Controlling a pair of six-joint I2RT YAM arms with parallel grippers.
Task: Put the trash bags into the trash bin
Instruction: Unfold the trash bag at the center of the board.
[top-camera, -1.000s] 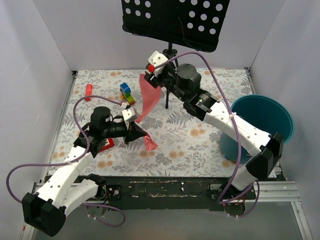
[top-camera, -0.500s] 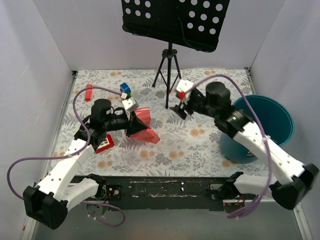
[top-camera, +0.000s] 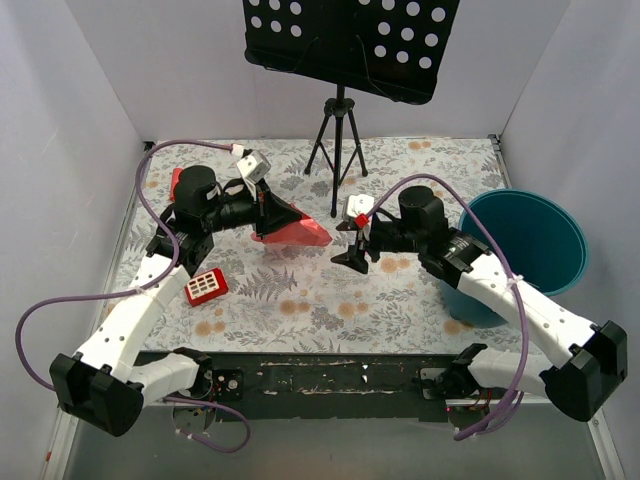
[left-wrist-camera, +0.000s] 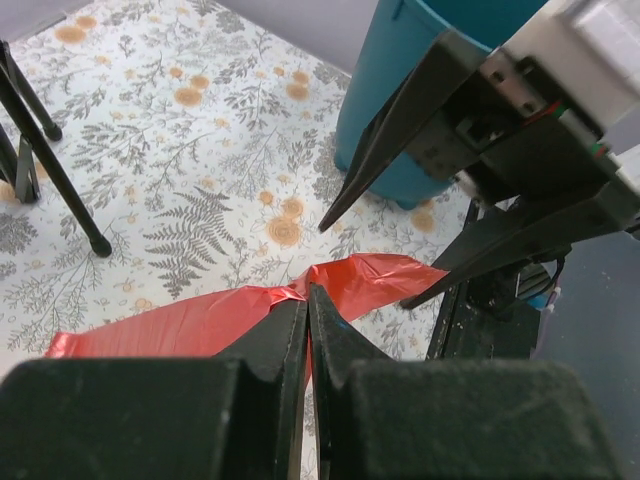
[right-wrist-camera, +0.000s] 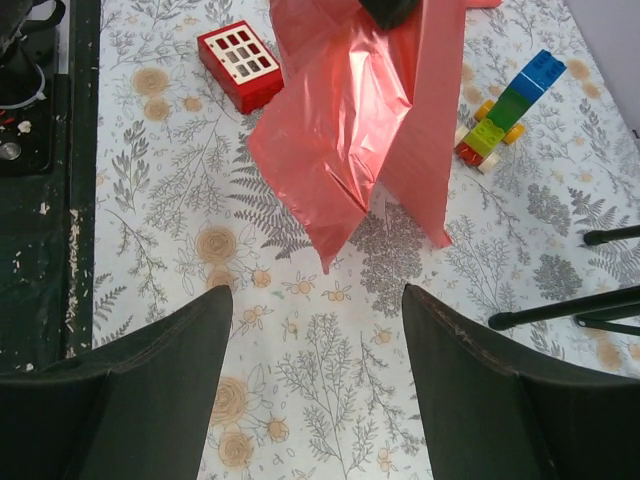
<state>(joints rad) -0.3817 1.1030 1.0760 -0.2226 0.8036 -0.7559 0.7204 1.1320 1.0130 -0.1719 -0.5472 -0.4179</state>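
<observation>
Trash bag (right-wrist-camera: 350, 110), crinkly red-pink film, pinched in left hand (left-wrist-camera: 308, 300), right hand (right-wrist-camera: 315, 300) spread apart

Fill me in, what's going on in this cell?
The left hand is shut on the red-pink trash bag, holding it up off the floral table. The right hand is open, pointed at the bag's loose end without touching it. The teal trash bin stands at the table's right edge, and the bag is not in it yet.

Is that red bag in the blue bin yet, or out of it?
Out. The bag hangs from the shut left gripper above the table, well apart from the bin on the right.
</observation>
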